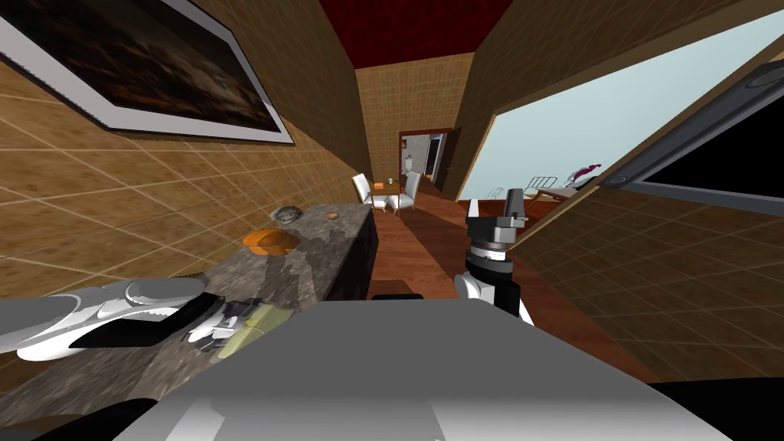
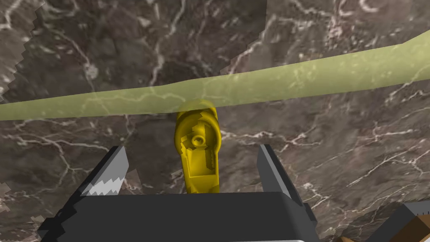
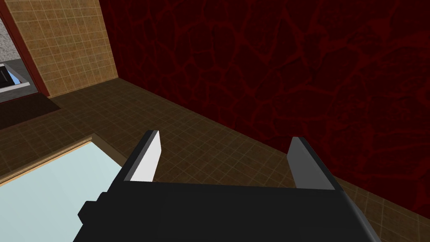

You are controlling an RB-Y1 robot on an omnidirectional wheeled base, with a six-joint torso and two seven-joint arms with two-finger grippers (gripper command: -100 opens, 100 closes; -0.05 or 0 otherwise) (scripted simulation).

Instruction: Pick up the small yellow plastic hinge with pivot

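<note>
Two open fingers (image 2: pixel 110 174) of the left gripper (image 2: pixel 192 150) stand either side of the small yellow hinge (image 2: pixel 198 164), each with a gap to it; nothing is gripped. The hinge lies on the dark marble counter (image 2: pixel 336 138), between the blades and close to the gripper's body.

Farther along the counter, near the tiled wall, sit a grey dish (image 1: pixel 287 214), whose contents I cannot tell, an orange object (image 1: pixel 269 241) and a small brown item (image 1: pixel 332 216), all well apart from the left hand.

Bare marble lies on both sides of the hinge beyond the fingers. A pale green translucent band (image 2: pixel 273 82) crosses the counter just past the hinge's far end and overlaps its tip. The counter's front edge borders a wooden floor (image 1: pixel 413 245) that runs away down the room.

The hinge's long axis runs straight out from the gripper's body toward the band, with the round pivot at the far end.

The right gripper (image 3: pixel 224 140) is raised over the floor, its fingers spread with nothing between them.
</note>
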